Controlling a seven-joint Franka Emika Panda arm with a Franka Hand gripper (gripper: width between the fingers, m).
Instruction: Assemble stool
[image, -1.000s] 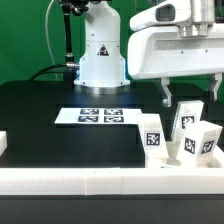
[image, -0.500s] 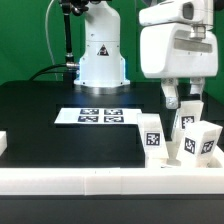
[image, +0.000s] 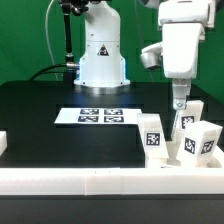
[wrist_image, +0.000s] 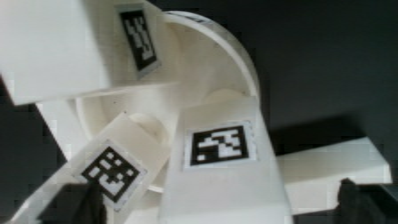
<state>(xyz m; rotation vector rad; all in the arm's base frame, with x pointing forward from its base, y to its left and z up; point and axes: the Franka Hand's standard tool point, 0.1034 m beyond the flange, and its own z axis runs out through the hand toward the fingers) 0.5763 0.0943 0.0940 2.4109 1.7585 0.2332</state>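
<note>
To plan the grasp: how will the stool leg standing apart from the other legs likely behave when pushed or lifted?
The leg looks like stiff plastic, so it should not bend. It stands taller than wide, so a high push may tip it. Its flat sides suggest sliding, not rolling.

Bright, even light fills the exterior view; the white legs (image: 196, 140) verge on glare; the black bench (image: 40, 100) carries a faint sheen; the wrist view is soft and out of focus, its tags (wrist_image: 219, 145) smeared at the edges, with grey shadows between the seat disc (wrist_image: 214, 60) and legs.
</note>
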